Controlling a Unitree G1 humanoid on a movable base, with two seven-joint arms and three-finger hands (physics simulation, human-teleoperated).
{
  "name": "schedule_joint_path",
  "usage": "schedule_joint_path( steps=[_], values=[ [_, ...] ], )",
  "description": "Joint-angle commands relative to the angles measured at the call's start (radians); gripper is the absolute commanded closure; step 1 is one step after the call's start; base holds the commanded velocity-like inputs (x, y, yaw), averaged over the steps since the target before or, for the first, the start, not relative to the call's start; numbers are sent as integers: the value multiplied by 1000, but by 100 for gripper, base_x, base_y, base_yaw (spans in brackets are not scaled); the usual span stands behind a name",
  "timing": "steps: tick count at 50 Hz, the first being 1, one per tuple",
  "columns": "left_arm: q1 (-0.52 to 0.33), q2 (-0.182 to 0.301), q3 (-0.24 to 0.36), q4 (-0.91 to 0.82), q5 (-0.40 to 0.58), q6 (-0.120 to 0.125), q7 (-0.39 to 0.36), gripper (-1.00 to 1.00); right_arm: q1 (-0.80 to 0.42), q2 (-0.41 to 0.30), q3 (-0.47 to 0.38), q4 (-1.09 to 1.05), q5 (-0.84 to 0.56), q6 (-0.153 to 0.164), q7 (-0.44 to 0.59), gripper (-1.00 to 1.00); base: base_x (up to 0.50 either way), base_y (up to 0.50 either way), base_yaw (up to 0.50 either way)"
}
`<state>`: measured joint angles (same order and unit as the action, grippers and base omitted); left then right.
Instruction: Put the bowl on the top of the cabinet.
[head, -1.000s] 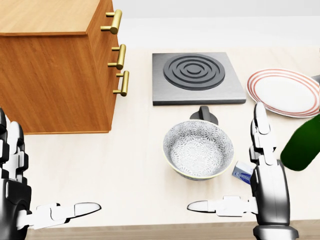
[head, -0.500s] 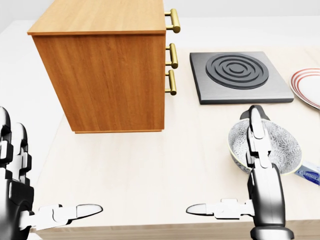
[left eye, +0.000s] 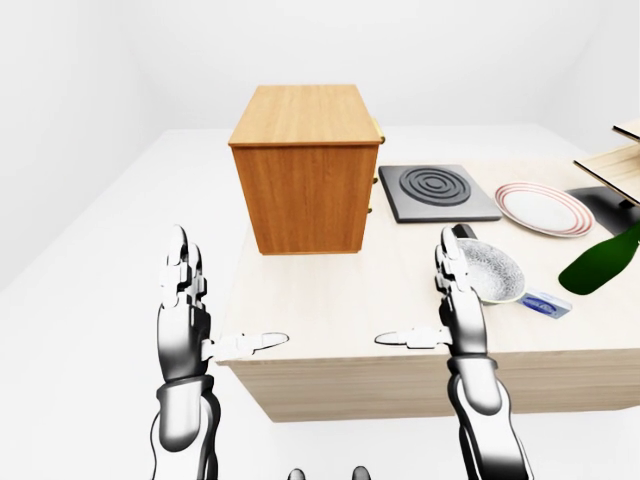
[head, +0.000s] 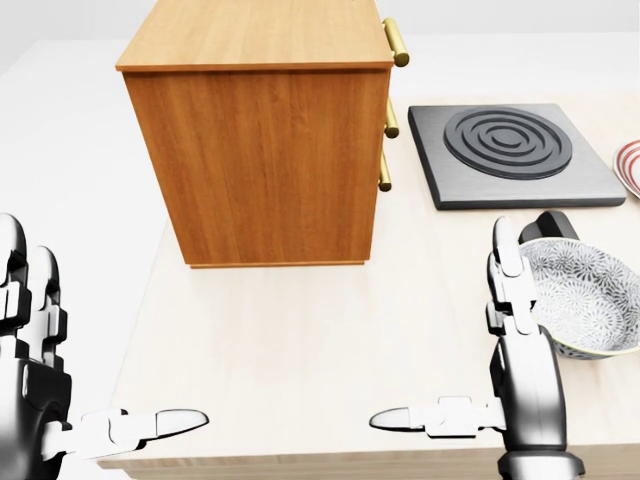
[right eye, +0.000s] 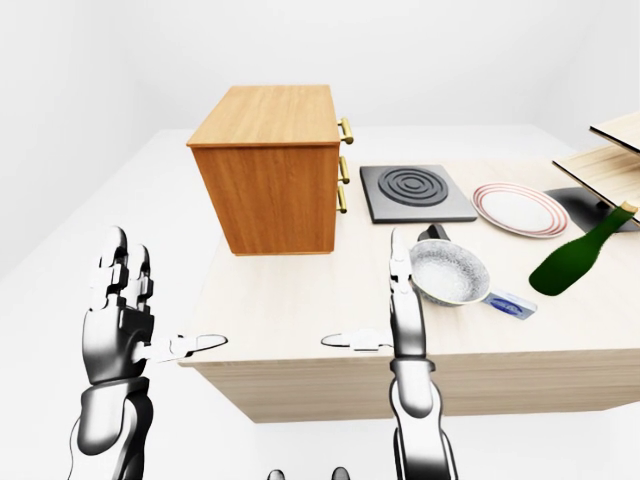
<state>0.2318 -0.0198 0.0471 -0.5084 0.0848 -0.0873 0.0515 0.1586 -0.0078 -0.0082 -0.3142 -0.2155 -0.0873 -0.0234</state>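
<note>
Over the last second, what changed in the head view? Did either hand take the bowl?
The whole picture slid right: the camera moved left, not the things. The cabinet now sits mid-view, the bowl has gone to the right edge, and the plate is nearly out. Nothing was grasped. Both hands, left hand and right hand, stay open with the same pose.

Black segmented hand (head: 520, 350)

One cabinet (right eye: 272, 170), bowl (right eye: 449, 272), plate (right eye: 519, 208), bottle (right eye: 578, 254).
</note>
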Motion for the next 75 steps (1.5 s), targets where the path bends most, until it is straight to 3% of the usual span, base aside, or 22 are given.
schedule_joint_path(
  steps=[1,45,59,62,69,75],
  values=[
    [1,1,-3,-4,-2,0,-3,-100,-4,1,4,-20,10,0,10,-100,23,0,0],
    [-7,2,-1,18,-8,0,-10,-100,-1,0,8,-13,14,0,11,-100,32,0,0],
    [-7,2,-3,1,-16,0,-13,-100,-8,1,12,-48,25,0,23,-100,1,0,0],
    [-9,2,-4,6,-12,0,-13,-100,-6,0,6,17,7,0,3,-100,0,0,0],
    [-11,3,-5,15,-9,0,-12,-100,-21,-13,-43,-132,-167,0,-22,-100,0,0,0],
    [-15,3,-8,36,-3,0,-8,-100,-22,-24,-59,-283,-278,0,71,-100,0,0,0]
  ],
)
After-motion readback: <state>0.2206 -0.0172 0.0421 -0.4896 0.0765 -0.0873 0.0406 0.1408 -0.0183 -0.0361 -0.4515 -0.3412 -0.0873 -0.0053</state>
